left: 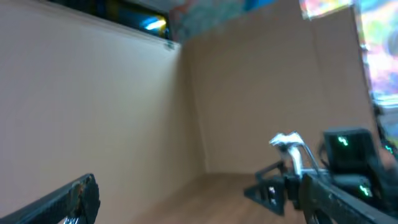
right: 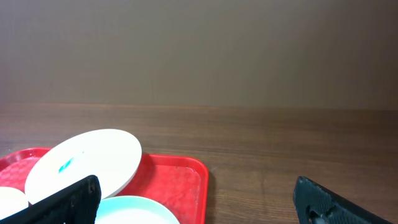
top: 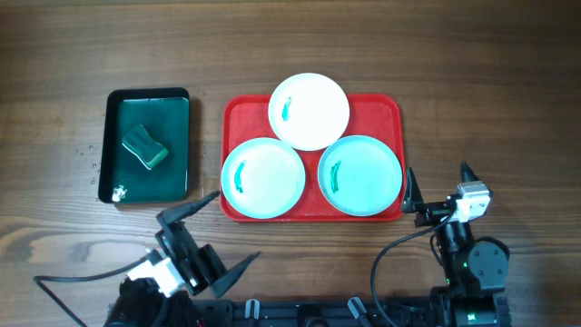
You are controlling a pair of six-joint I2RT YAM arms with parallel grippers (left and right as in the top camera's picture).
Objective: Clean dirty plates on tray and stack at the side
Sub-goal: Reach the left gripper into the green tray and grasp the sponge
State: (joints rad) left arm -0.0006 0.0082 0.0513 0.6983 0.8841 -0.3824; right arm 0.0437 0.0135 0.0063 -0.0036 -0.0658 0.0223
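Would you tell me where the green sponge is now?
Overhead view: the green sponge lies in the dark green narrow tray, left of the red rectangular tray.

Robot test bench, likely a lab.
Wood-grain counter [top: 490,64] boxed in by plain brown panels [right: 199,50]; cables [top: 373,277] trail along its near edge.

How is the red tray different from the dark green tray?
The red tray is bigger and lies wide; the dark green tray is smaller and narrower. The red tray holds a white plate and two turquoise plates; the dark green tray holds a green sponge. Both are rectangles with rounded corners and raised rims, lying on the wooden table.
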